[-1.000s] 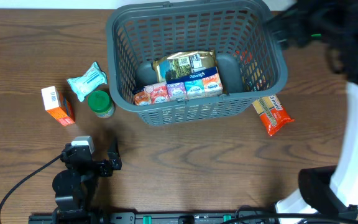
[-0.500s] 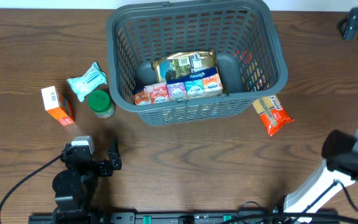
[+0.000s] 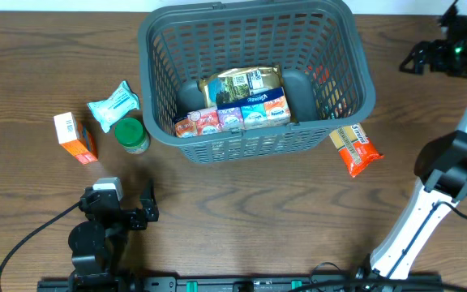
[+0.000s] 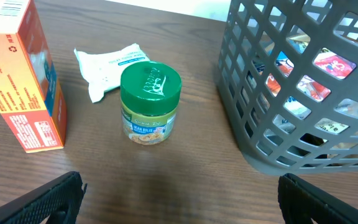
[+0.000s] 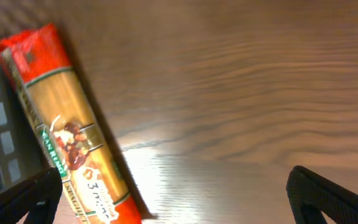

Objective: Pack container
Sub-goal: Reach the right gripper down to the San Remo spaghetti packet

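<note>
The dark grey container (image 3: 156, 122) stands at the table's middle back and holds a gold bag (image 3: 242, 83) and a row of small cartons (image 3: 233, 116). Its lattice wall shows in the left wrist view (image 4: 272, 81). My left gripper (image 3: 128, 209) is open and empty at the front left, facing a green-lidded jar (image 4: 150, 102), an orange box (image 4: 27, 81) and a white packet (image 4: 110, 62). My right gripper (image 3: 432, 55) is open and empty, raised at the far right. A red spaghetti pack (image 5: 67, 137) lies under it, beside the basket (image 3: 353, 149).
The jar (image 3: 132, 135), orange box (image 3: 74, 138) and white packet (image 3: 113, 104) lie left of the basket. The right arm's white base (image 3: 428, 219) stands at the front right. A black cable (image 3: 23, 243) runs at the front left.
The right arm has swung from above the basket's right rear corner out to the far right edge. The left arm and all objects are unchanged.
</note>
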